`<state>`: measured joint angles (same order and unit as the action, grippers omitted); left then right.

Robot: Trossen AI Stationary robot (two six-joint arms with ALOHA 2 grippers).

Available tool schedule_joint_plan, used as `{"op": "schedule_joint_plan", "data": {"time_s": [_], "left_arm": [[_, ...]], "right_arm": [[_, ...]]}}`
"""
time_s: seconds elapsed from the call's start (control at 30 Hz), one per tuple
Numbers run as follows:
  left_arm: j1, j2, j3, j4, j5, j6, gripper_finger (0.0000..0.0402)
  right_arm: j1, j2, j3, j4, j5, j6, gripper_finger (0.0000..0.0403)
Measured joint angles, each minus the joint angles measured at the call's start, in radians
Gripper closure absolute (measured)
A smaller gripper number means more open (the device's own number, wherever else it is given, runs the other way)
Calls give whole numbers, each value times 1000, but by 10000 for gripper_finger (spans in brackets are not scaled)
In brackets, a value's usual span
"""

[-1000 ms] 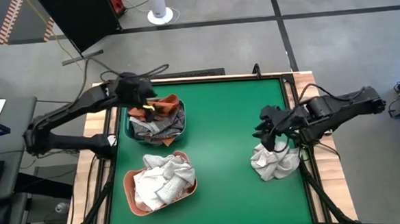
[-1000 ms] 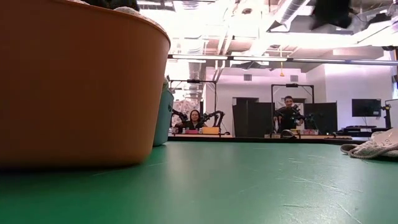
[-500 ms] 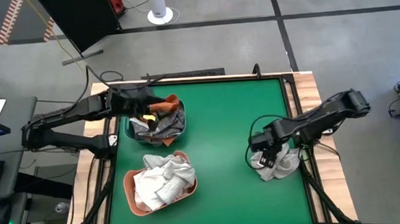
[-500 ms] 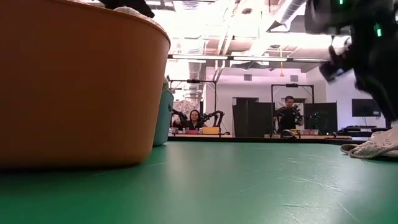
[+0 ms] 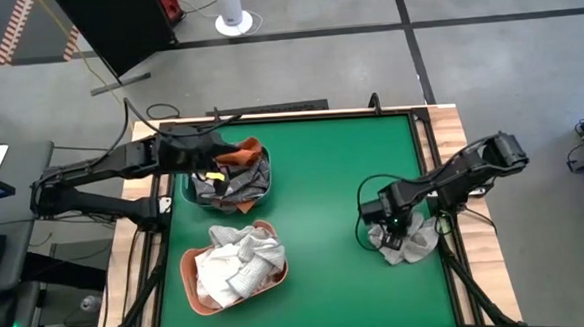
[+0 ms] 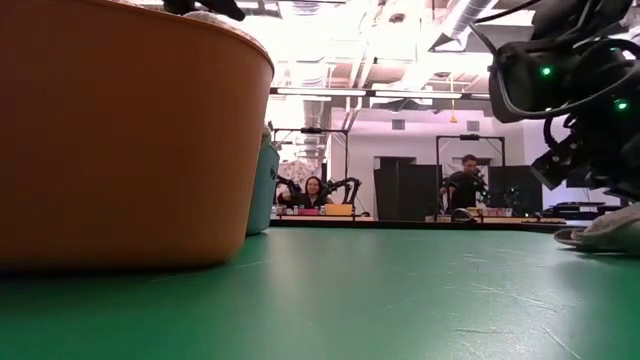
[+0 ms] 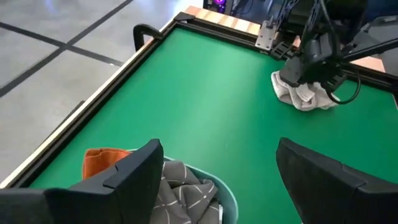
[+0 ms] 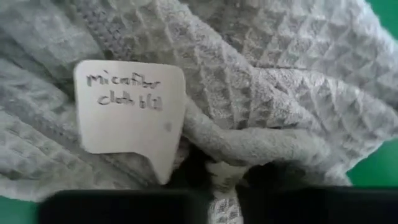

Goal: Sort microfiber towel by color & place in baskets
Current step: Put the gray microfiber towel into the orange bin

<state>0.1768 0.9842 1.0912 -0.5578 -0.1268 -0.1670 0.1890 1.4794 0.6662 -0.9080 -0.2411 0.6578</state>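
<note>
A pale waffle-weave microfiber towel [image 5: 408,241] lies crumpled on the green table near its right edge. My right gripper [image 5: 390,228] points down into the towel and is shut on it. The cloth fills the right wrist view around a white handwritten tag [image 8: 127,109]. My left gripper [image 7: 217,149] hangs open with nothing between its fingers, above the teal basket [image 5: 263,190], which holds grey, grid-lined and orange [image 5: 243,149] towels. The salmon basket [image 5: 193,289] holds white towels. My right gripper pinches a raised fold [image 8: 214,177] of the pale towel between its two fingers, near the white tag. The fingers come from above, pointing steeply down. The towel lies bunched on the table [image 6: 612,232]; how many layers are caught I cannot tell.
A raised black frame [image 5: 427,151] with wooden boards runs round the table's edge. Bare green table [image 5: 324,202] lies between the baskets and the towel. In the low view, people sit at benches far behind the table [image 6: 312,190].
My right gripper has come down from above the table onto the pale towel, tipping from nearly level to pointing steeply down. My left gripper has shifted a little toward the near edge over the teal basket's far rim.
</note>
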Motion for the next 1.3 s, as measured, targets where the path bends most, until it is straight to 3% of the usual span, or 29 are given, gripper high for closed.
{"op": "schedule_joint_plan", "data": {"time_s": [0.07, 0.1, 0.27, 0.43, 0.6, 0.8, 1.0, 1.17, 1.3], "left_arm": [[0, 1, 0, -1, 0, -18, 105], [0, 1, 0, 0, 1, -32, 105], [-18, 22, 0, 54, 56, -85, 105], [-68, 90, 0, 210, 68, -91, 105], [-127, 204, 0, 467, 66, -92, 105], [-175, 350, 0, 791, 90, -89, 105], [-189, 463, 0, 1004, 92, -90, 105], [-189, 484, 0, 1032, 44, -112, 114], [-189, 469, 0, 987, 24, -104, 181]], "right_arm": [[-12, -22, 5, 5, 0, -3, 366], [-18, -42, 15, 25, 5, -8, 373], [-56, -208, 113, 95, 109, -2, 373], [-96, -358, 225, 275, 308, -20, 373], [-122, -430, 278, 597, 430, -135, 373], [-155, -404, 322, 841, 437, -202, 373], [-153, -316, 384, 962, 422, -224, 373], [-137, -248, 441, 979, 407, -225, 357], [-127, -227, 466, 975, 405, -225, 343]]}}
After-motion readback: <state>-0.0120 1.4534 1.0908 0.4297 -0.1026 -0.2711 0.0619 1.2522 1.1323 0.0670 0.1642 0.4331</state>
